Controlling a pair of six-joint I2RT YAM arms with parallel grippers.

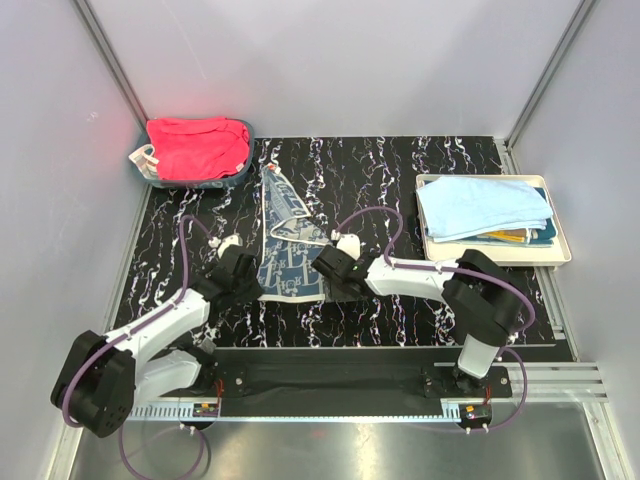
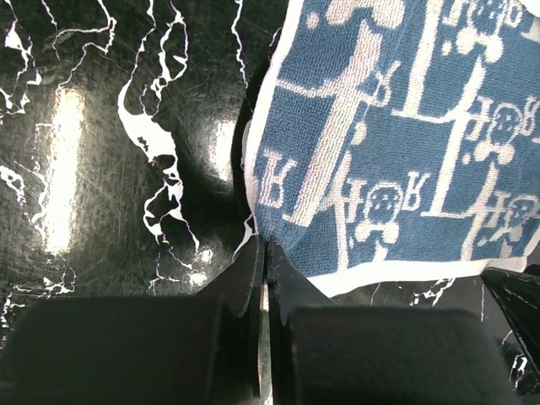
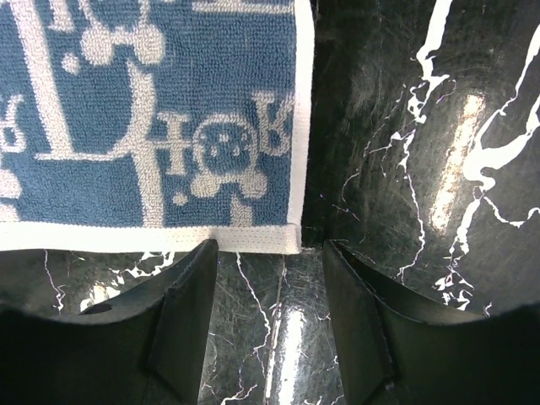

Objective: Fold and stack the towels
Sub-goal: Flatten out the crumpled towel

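Observation:
A dark blue towel with white print (image 1: 290,250) lies partly spread on the black marbled table, its far part narrowing to a point near the bin. My left gripper (image 2: 268,246) is shut on its near left corner (image 2: 278,232), and in the top view this gripper (image 1: 258,280) sits at the towel's left edge. My right gripper (image 3: 270,253) stands open just short of the near right corner (image 3: 291,236), touching nothing; from above it (image 1: 322,266) is at the towel's right edge. A red-pink towel (image 1: 197,146) fills the bin. A light blue towel (image 1: 482,204) tops the folded stack on the tray.
The teal plastic bin (image 1: 240,176) stands at the back left. The cream tray (image 1: 560,250) sits at the right, with mustard and teal cloth edges (image 1: 520,236) showing under the blue towel. Grey walls close in the table on three sides.

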